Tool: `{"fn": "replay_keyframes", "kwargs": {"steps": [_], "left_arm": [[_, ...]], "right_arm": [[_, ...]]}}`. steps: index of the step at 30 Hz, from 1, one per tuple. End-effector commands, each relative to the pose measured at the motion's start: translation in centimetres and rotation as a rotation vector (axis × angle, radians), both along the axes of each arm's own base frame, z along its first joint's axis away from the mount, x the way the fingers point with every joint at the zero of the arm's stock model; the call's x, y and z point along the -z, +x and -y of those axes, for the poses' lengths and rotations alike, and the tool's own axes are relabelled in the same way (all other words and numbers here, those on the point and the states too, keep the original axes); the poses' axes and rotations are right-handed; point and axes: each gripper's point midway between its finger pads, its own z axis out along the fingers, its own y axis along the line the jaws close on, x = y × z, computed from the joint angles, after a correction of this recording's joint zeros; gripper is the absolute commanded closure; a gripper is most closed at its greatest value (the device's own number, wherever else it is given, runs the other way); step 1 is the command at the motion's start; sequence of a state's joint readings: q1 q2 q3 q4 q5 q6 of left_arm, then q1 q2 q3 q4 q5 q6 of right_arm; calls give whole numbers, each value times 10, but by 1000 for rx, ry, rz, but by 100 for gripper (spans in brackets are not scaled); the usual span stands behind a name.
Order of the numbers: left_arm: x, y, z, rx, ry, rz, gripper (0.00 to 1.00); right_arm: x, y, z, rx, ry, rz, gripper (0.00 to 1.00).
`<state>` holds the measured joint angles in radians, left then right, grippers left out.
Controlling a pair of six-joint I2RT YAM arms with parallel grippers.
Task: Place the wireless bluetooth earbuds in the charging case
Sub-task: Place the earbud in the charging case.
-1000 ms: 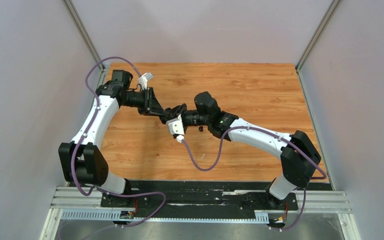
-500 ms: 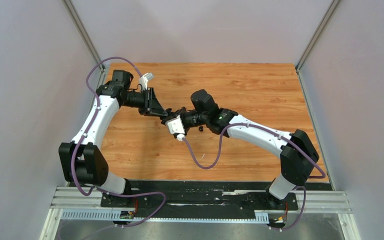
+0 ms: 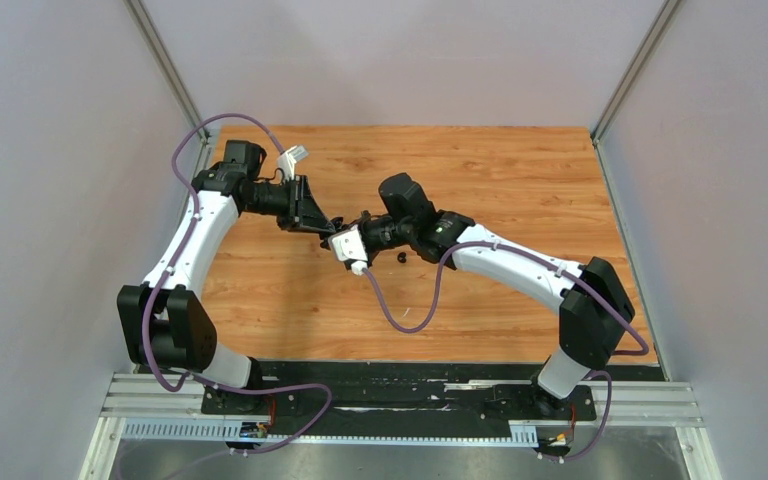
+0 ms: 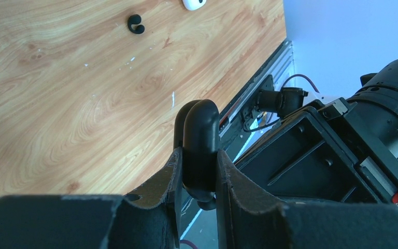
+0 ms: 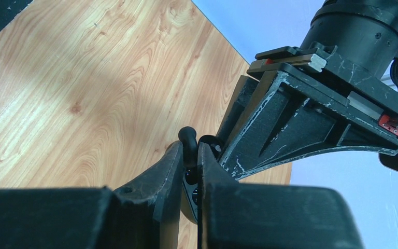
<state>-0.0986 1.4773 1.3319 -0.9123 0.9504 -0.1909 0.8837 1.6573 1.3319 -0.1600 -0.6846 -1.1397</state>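
My left gripper (image 3: pixel 325 222) (image 4: pixel 197 158) is shut on a black rounded charging case (image 4: pixel 201 140) and holds it above the table. My right gripper (image 3: pixel 351 227) (image 5: pixel 189 149) is shut on a black hook-shaped earbud (image 5: pixel 187 139) and holds it right at the case (image 5: pixel 193 193), tip to tip with the left gripper. Another black earbud (image 3: pixel 401 258) (image 4: pixel 136 24) lies on the wooden table. A white rounded piece (image 4: pixel 194 4) lies near it, cut off by the frame's top edge; I cannot tell if it is an earbud or a case. The other earbuds are out of view.
The wooden table (image 3: pixel 520 180) is walled by grey panels on the left, back and right. The black base rail (image 3: pixel 400 375) runs along the near edge. Purple cables hang from both arms.
My right gripper has moved slightly with the earbud, staying right at the left gripper and the case. The left arm has barely moved.
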Motion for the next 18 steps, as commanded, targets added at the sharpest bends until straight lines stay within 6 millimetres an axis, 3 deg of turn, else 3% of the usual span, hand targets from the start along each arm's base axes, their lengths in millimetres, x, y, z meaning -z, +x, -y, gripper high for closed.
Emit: {"fn": "replay_keyframes", "kwargs": {"steps": [1, 18], "left_arm": [[-25, -16, 11, 58, -86, 22, 100], [-12, -12, 4, 50, -14, 28, 100]], "right_arm": [[-11, -4, 2, -9, 2, -53, 100], [-47, -4, 12, -2, 46, -97, 100]]}}
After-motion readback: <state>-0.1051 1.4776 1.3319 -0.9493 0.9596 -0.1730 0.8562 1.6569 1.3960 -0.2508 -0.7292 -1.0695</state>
